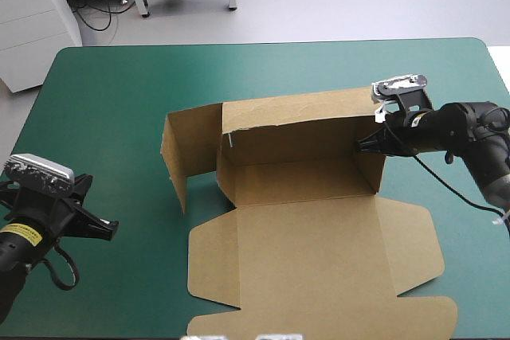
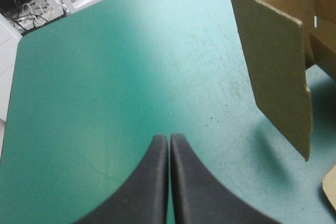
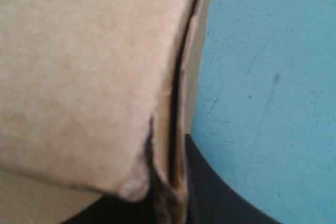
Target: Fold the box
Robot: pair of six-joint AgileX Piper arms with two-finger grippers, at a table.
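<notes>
Bright even light; soft shadow beside box (image 2: 273,77)

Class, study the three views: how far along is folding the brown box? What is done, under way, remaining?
Done: the back wall of the box stands upright. In hand: the right jaws are shut on the right wall at its rear corner. Left: the left flap stands splayed outward, untucked; the front panel lies flat; the left jaws are shut, off the box.
</notes>
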